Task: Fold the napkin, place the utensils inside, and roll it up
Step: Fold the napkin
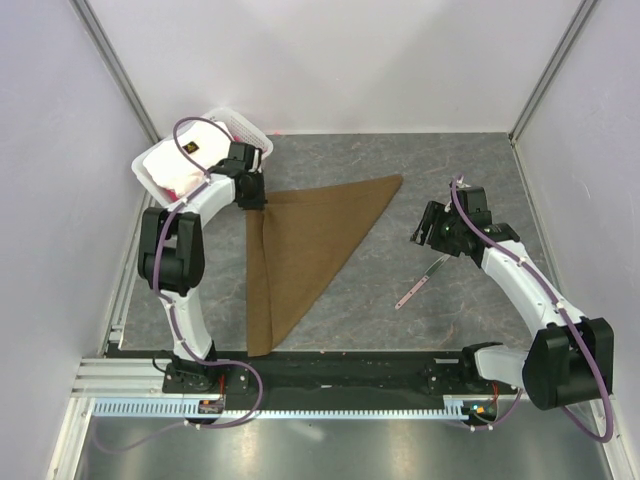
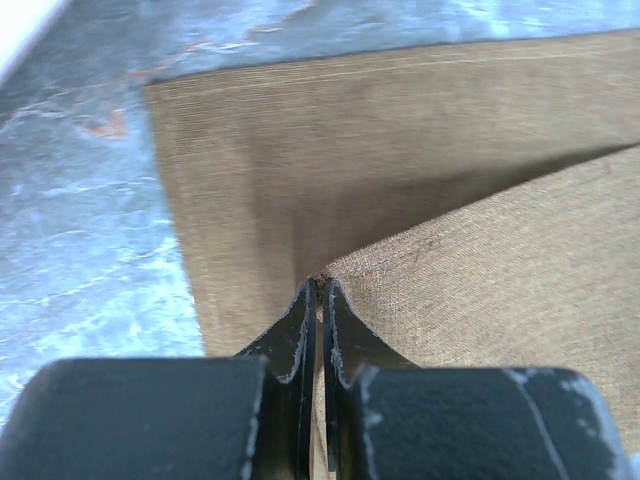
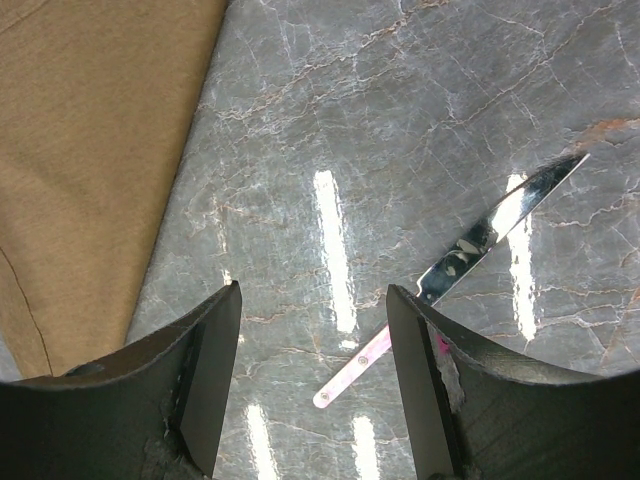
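The brown napkin [image 1: 305, 240] lies on the table folded into a triangle, one point toward the far right and one toward the near edge. My left gripper [image 1: 253, 199] is at its far left corner, shut on the upper layer's corner [image 2: 320, 282], with a sliver of cloth between the jaws. The napkin [image 2: 400, 150] fills most of the left wrist view. A utensil [image 1: 420, 282], a silvery knife with a pale pink handle, lies right of the cloth. My right gripper [image 1: 421, 232] hovers open just above it. The knife [image 3: 480, 240] shows past the right finger, with the napkin's edge [image 3: 90, 150] at left.
A white basket [image 1: 243, 115] holding white and pink cloths stands at the far left corner, just behind the left arm. Walls close in the table on the left, the right and the far side.
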Robot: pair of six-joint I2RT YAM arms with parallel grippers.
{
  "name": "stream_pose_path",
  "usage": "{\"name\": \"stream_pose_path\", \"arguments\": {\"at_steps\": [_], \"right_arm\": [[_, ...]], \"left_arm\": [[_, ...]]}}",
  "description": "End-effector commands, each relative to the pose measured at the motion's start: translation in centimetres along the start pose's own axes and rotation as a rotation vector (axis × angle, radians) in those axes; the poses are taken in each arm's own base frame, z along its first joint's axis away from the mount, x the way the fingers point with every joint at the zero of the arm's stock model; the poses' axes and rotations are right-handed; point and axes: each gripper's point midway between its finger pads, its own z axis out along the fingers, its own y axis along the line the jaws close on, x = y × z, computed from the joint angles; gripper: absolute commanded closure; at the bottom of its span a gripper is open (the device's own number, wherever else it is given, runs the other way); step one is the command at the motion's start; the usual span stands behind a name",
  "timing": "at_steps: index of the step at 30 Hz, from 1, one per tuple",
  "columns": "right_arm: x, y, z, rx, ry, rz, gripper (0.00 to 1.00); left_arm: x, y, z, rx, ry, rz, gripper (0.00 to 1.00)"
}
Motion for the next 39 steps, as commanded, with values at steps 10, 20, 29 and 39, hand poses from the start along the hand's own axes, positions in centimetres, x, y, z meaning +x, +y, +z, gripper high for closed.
{"name": "stream_pose_path", "arguments": {"at_steps": [10, 20, 29, 39], "right_arm": [[-1.8, 0.7, -0.2, -0.02, -0.044, -0.019, 0.31], [-1.4, 0.6, 0.0, -0.02, -0.034, -0.018, 0.31], [-1.2, 0.4, 0.0, -0.016, -0.034, -0.016, 0.31], [-1.1, 0.5, 0.2, -0.02, -0.025, -0.021, 0.31]], "left_arm": [[-4.1, 2.4, 0.1, -0.025, -0.064, 0.006, 0.98], [-5.0, 3.5, 0.2, -0.024, -0.067, -0.017, 0.98], [-5.6, 4.7, 0.3, -0.046, -0.067, -0.032, 0.98], [-5.7, 5.5, 0.4, -0.051, -0.064, -0.045, 0.98]]}}
